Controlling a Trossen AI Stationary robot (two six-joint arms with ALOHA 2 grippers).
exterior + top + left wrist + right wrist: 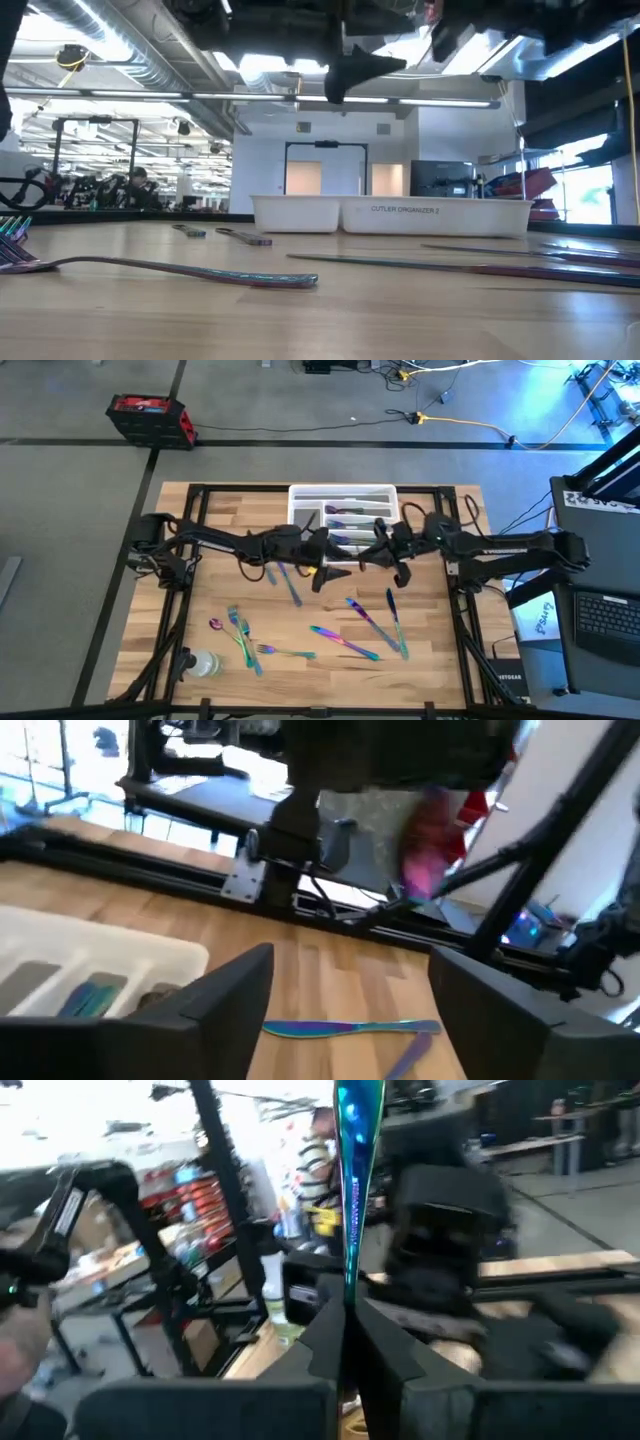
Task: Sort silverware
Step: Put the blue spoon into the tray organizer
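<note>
- High view: the left gripper (332, 572) is held just in front of the white compartmented tray (343, 491), its fingers spread apart and empty, which suggests a hand-off or release position close to the compartments.
- High view: the right gripper (384, 552) is positioned beside the left one near the tray's front edge, so that a piece can be passed or dropped into a slot without a long reach.
- High view: the unsorted silverware (345, 642) is scattered on the wooden table (450, 660) nearer the front; a few pieces are already lying in the tray. A clear plastic bottle (203, 663) stands at the front-left corner.
- Low view: both arms are raised above the table, clear of the flat-lying pieces; a fork (160, 266) is seen in the foreground and the tray stands behind it.
- Left wrist view: the open fingers (225, 995) frame a knife (350, 1028) resting on the wood beside the tray; whether it was just let go cannot be told.
- Right wrist view: the right gripper's fingers (385, 1345) are clenched on a slim teal utensil (353, 1170), probably a knife, held out level by one end so that the open left gripper can take it.
</note>
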